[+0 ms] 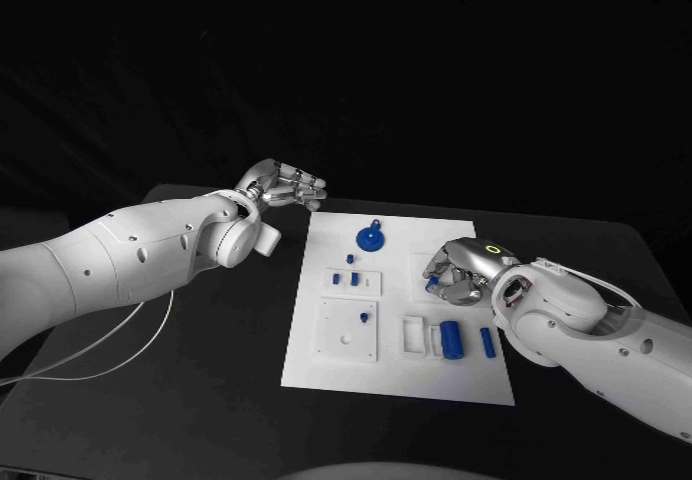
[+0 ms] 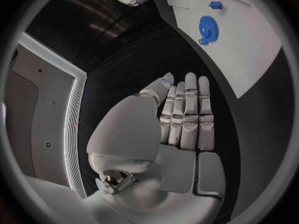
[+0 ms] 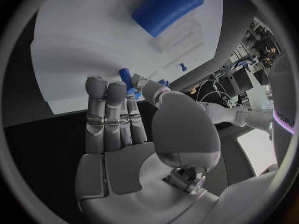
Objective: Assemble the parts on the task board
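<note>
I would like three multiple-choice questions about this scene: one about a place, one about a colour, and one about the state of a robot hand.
1. Where is the left robot hand?
A. Off the task board, beyond its far left corner
B. Over the middle of the board
C. Resting on the gear

2. What colour is the gear at the far end of the board?
A. Grey
B. Blue
C. White

3. What is the right robot hand doing?
A. Lying flat and open on the bare table
B. Holding a small blue part in its fingertips over the board
C. Gripping the large blue cylinder

Answers: 1 A, the head view shows it above the black table beside the board; 2 B, it is plainly blue; 3 B, the right wrist view shows blue between its fingertips.
</note>
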Robot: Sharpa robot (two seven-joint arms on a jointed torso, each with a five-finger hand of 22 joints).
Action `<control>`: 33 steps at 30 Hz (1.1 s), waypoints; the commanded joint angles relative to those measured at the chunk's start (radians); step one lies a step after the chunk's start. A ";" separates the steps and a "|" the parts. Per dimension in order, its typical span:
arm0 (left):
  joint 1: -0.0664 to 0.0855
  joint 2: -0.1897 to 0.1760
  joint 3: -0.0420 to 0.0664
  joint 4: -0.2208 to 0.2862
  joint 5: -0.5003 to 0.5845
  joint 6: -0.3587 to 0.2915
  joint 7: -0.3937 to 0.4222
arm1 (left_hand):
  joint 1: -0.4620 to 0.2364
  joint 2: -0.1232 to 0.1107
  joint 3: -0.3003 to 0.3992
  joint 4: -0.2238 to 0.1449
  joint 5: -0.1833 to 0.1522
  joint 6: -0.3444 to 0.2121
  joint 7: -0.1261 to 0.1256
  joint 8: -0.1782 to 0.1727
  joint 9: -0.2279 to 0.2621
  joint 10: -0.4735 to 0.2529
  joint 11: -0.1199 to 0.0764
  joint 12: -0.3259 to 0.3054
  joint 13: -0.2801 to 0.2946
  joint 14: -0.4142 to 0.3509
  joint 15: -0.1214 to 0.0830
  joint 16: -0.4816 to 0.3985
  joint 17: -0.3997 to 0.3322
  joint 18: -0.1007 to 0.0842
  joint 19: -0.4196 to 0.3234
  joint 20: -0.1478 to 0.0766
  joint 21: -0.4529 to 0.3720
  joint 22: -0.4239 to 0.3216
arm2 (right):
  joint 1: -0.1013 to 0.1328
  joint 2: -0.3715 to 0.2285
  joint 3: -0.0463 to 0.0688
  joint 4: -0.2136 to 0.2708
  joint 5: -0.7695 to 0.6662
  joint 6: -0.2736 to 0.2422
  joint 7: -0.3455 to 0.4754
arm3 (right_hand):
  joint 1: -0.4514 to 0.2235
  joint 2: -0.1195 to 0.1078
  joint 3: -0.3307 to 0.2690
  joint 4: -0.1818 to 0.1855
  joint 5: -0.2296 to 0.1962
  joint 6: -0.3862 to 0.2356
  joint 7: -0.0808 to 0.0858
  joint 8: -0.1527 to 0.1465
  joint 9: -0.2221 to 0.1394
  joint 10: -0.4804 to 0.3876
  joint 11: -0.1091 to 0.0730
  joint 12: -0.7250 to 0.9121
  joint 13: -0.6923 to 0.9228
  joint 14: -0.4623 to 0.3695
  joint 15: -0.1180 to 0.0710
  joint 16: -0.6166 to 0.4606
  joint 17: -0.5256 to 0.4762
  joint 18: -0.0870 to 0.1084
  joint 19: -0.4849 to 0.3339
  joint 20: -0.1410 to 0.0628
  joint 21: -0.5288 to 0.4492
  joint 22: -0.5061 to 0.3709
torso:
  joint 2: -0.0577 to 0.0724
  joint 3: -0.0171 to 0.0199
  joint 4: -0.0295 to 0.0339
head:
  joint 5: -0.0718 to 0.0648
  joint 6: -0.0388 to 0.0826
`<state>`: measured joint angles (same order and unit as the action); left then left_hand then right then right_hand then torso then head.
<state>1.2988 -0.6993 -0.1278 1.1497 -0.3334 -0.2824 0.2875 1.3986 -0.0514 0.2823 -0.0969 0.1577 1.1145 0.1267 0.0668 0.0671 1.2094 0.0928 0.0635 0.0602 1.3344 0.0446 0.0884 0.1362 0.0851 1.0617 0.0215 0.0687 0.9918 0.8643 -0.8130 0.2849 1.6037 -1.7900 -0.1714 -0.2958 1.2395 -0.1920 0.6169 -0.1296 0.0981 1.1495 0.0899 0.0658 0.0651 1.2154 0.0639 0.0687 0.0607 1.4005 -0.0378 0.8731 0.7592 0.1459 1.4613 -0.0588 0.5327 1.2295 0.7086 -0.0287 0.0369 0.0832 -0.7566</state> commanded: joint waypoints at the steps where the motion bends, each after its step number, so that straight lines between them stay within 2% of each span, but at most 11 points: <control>1: 0.000 0.001 0.001 0.001 0.005 0.003 0.006 | -0.009 -0.002 0.001 0.006 0.000 -0.006 -0.003 -0.004 -0.001 -0.005 -0.001 -0.004 -0.001 0.004 0.000 0.005 0.001 -0.015 0.007 0.003 -0.001 -0.001 | -0.002 -0.001 0.000 0.004 -0.014 -0.017 0.004 | -0.002 0.007 0.002 0.007 0.002 0.024 0.000 -0.001 0.003 0.026 -0.011 0.001 0.002 0.007 -0.004 -0.005 0.000 0.003 0.052 -0.002 0.017 0.005 | 0.000 -0.0001 -0.0002 | 0.002 -0.001; 3: 0.000 0.001 0.001 0.001 0.005 0.004 0.006 | -0.009 -0.002 0.001 0.006 0.000 -0.006 -0.003 -0.004 -0.001 -0.005 -0.001 -0.004 -0.001 0.004 0.000 0.005 0.001 -0.015 0.007 0.003 -0.001 -0.001 | -0.002 0.000 0.000 0.005 -0.013 -0.021 0.005 | 0.007 0.016 0.008 0.003 -0.011 0.035 0.001 -0.001 0.003 0.051 -0.018 0.005 0.003 0.008 -0.008 -0.005 0.001 -0.001 0.053 -0.005 0.027 0.008 | 0.000 0.0001 -0.0001 | 0.002 -0.002; 5: 0.000 0.000 0.001 0.001 0.005 0.004 0.006 | -0.010 -0.002 0.001 0.009 0.000 -0.006 -0.003 -0.004 -0.001 -0.005 -0.001 -0.004 -0.001 0.004 0.000 0.005 0.001 -0.015 0.007 0.003 -0.001 -0.005 | -0.003 0.000 0.000 0.006 -0.015 -0.029 0.006 | 0.030 0.035 0.019 -0.009 -0.041 0.056 -0.001 0.003 0.006 0.104 -0.036 0.023 0.010 0.009 -0.017 -0.004 0.002 -0.007 0.054 -0.011 0.049 0.016 | 0.000 0.0003 0.0001 | 0.001 -0.003; 8: 0.000 0.000 0.001 0.001 0.006 0.005 0.005 | -0.010 -0.002 0.001 0.009 0.000 -0.006 -0.003 -0.004 -0.001 -0.005 -0.001 -0.004 -0.001 0.004 0.000 0.005 0.001 -0.015 0.007 0.003 -0.001 -0.005 | -0.004 -0.001 0.000 0.008 -0.023 -0.041 0.006 | 0.054 0.047 0.027 -0.037 -0.042 0.091 -0.008 0.004 0.011 0.164 -0.055 0.041 0.017 0.013 -0.031 -0.006 0.003 -0.020 0.056 -0.024 0.083 0.031 | 0.000 0.0002 0.0003 | 0.002 -0.003; 10: 0.000 0.000 0.001 0.001 0.006 0.006 0.005 | -0.010 -0.002 0.001 0.009 0.000 -0.006 -0.003 -0.004 -0.001 -0.005 -0.001 -0.004 -0.001 0.004 0.000 0.005 0.001 -0.015 0.007 0.003 -0.001 -0.005 | -0.004 -0.001 0.000 0.008 -0.031 -0.045 0.005 | 0.053 0.047 0.062 -0.059 -0.045 0.107 -0.012 -0.001 0.012 0.183 -0.056 0.040 0.021 0.015 -0.035 -0.009 0.004 -0.030 0.054 -0.033 0.099 0.040 | 0.000 0.0001 0.0005 | 0.001 -0.003; 14: 0.000 0.000 0.001 0.001 0.006 0.006 0.005 | -0.010 -0.002 0.001 0.009 0.000 -0.006 -0.003 -0.004 -0.001 -0.005 -0.001 -0.004 -0.001 0.004 0.000 0.005 0.001 -0.015 0.007 0.003 -0.001 -0.005 | -0.005 -0.001 0.000 0.008 -0.041 -0.050 0.004 | 0.044 0.053 0.077 -0.079 -0.049 0.117 -0.016 -0.001 0.009 0.202 -0.059 0.021 0.017 0.018 -0.040 -0.015 0.010 -0.041 0.052 -0.043 0.113 0.053 | 0.000 -0.0002 0.0004 | 0.001 -0.004; 23: 0.000 0.002 0.001 0.000 0.006 0.007 0.005 | -0.010 -0.002 0.001 0.012 0.000 -0.007 -0.003 -0.004 -0.001 -0.006 0.000 -0.004 -0.001 0.004 0.000 0.005 0.002 -0.015 0.008 0.003 -0.001 -0.011 | -0.005 -0.003 0.002 0.012 -0.047 -0.077 0.013 | 0.037 0.060 0.082 -0.090 -0.049 0.121 -0.017 -0.002 0.007 0.213 -0.059 0.005 0.017 0.022 -0.040 -0.025 0.024 -0.043 0.053 -0.044 0.116 0.065 | 0.000 0.0002 0.0004 | 0.002 -0.003; 26: -0.001 0.005 0.001 -0.004 0.008 0.010 0.005 | -0.011 -0.002 0.001 0.013 0.000 -0.007 -0.003 -0.004 -0.001 -0.006 0.000 -0.004 -0.001 0.004 0.000 0.005 0.002 -0.015 0.009 0.003 -0.001 -0.013 | -0.005 -0.010 0.012 0.022 -0.013 -0.076 0.015 | 0.034 0.058 0.085 -0.088 -0.049 0.122 -0.017 -0.001 0.008 0.214 -0.060 0.005 0.017 0.024 -0.041 -0.026 0.025 -0.043 0.054 -0.045 0.116 0.067 | 0.000 0.0002 0.0016 | 0.003 0.001; 28: -0.001 0.010 0.001 -0.013 0.010 0.012 0.006 | -0.010 -0.003 0.001 0.015 0.002 -0.008 -0.003 -0.004 -0.001 -0.007 0.000 -0.004 -0.001 0.003 0.001 0.005 0.002 -0.015 0.009 0.004 -0.001 -0.020 | -0.004 -0.016 0.027 0.037 0.015 -0.072 0.017 | 0.034 0.058 0.086 -0.088 -0.049 0.123 -0.017 -0.001 0.008 0.214 -0.060 0.005 0.018 0.025 -0.041 -0.026 0.026 -0.043 0.054 -0.045 0.117 0.067 | -0.001 -0.0002 0.0002 | 0.006 0.003; 33: -0.002 0.018 0.001 -0.026 0.014 0.012 0.008 | -0.010 -0.003 0.001 0.015 0.002 -0.008 -0.003 -0.004 -0.001 -0.007 0.000 -0.004 -0.001 0.003 0.001 0.005 0.002 -0.015 0.009 0.004 -0.001 -0.020 | -0.003 -0.024 0.049 0.074 0.045 -0.074 0.019 | 0.033 0.058 0.088 -0.089 -0.049 0.123 -0.017 -0.002 0.008 0.215 -0.060 0.005 0.018 0.025 -0.041 -0.027 0.027 -0.043 0.055 -0.045 0.123 0.070 | -0.001 0.0000 -0.0021 | 0.009 0.006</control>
<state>1.2972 -0.6852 -0.1277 1.1254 -0.3312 -0.2807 0.2862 1.3955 -0.0545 0.2848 -0.0871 0.1577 1.1110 0.1231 0.0668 0.0671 1.2094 0.0928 0.0635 0.0602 1.3344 0.0446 0.0884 0.1368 0.0852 1.0653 0.0249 0.0687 0.9729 0.8615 -0.8358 0.3329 1.6661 -1.7827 -0.2355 -0.2894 1.2762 -0.1388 0.6982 -0.2201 0.0463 1.2654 0.0707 0.0635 0.0733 1.3316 0.0441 0.0744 0.0630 1.4226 -0.0766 0.8499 0.7851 0.0851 1.4632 -0.0968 0.6523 1.2987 0.7075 -0.0287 0.0362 0.0896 -0.7528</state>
